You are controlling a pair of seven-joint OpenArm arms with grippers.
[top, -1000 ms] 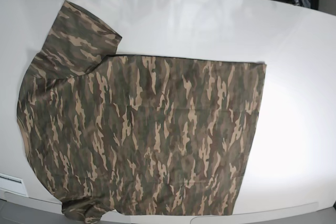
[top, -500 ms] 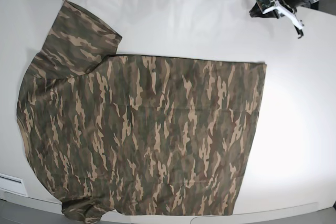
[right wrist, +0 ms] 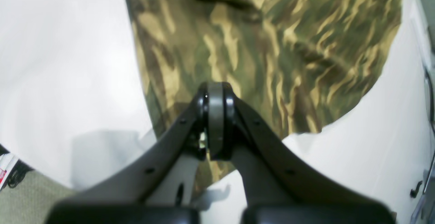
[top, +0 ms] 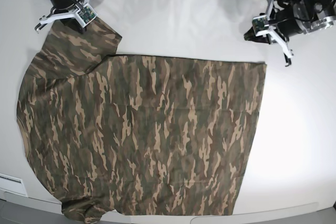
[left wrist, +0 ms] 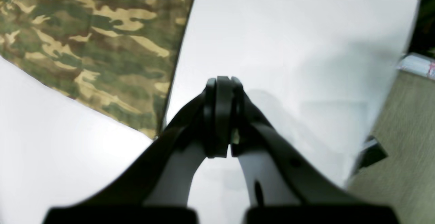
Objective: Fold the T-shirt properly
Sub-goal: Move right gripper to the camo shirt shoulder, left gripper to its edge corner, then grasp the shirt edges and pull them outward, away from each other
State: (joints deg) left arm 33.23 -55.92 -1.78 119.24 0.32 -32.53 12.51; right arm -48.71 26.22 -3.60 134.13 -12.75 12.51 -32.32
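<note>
The T-shirt (top: pixel 173 129) lay flat beneath my closed tools, left (top: pixel 250 36) and right (top: pixel 83 23), best opened before gripping edges.

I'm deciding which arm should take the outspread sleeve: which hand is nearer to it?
Right. The right hand is over the sleeve; the left hand is off beyond the shirt's hem corner.
</note>
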